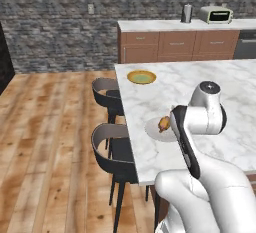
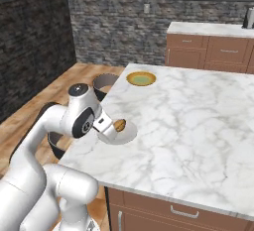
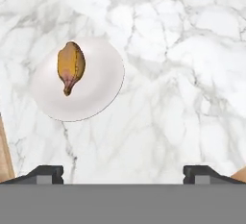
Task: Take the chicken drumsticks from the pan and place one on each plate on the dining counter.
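Marble dining counter (image 2: 188, 126) carries both plates: the white plate (image 3: 96, 93) near its stool-side edge holds one drumstick (image 3: 70, 67), the yellow plate (image 2: 141, 79) towards the far corner lies bare. The gripper (image 3: 123, 172), fingers spread wide and holding nothing, hangs just beside the white plate; the drumstick's long axis runs away from the fingertips.
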